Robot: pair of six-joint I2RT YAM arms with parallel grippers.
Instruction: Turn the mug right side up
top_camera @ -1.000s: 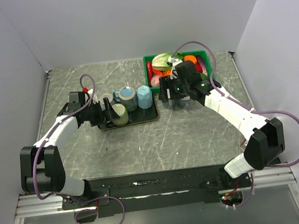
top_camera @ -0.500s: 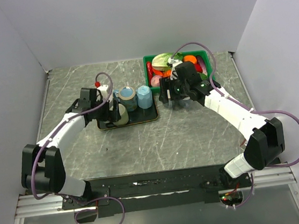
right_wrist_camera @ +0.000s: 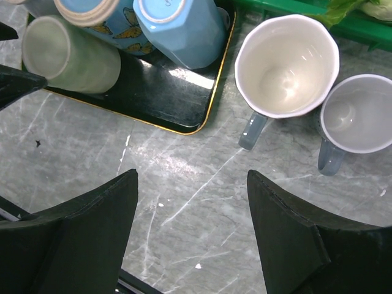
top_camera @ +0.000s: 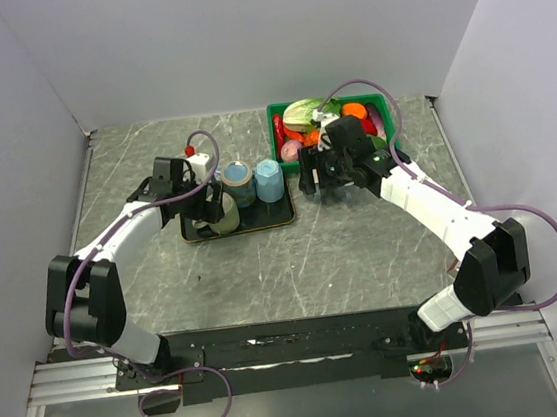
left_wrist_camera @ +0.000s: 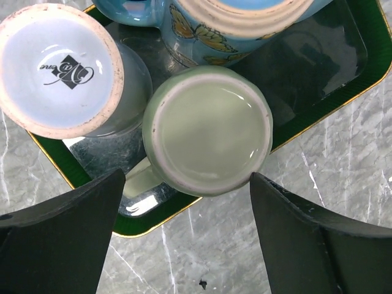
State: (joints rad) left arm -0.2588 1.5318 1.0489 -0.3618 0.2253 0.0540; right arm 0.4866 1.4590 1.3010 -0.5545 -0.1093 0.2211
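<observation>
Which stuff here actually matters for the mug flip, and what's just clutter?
Job: green mug, bottom up on the tray; left gripper, open above it.
Lying about: logo-bottomed mug, butterfly mug, blue faceted mug on the same tray; white-lined mug and grey mug, upright on the table; green basket; right gripper, open, holding nothing.

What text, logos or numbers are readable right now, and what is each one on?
"Bone China", probably: a cursive stamp over a black diamond, upside down in the left wrist view, on the upturned base of the pale blue mug.
Dark mark on the base of the faceted blue mug: cut off, unreadable.
Base of the green mug: no text.
</observation>
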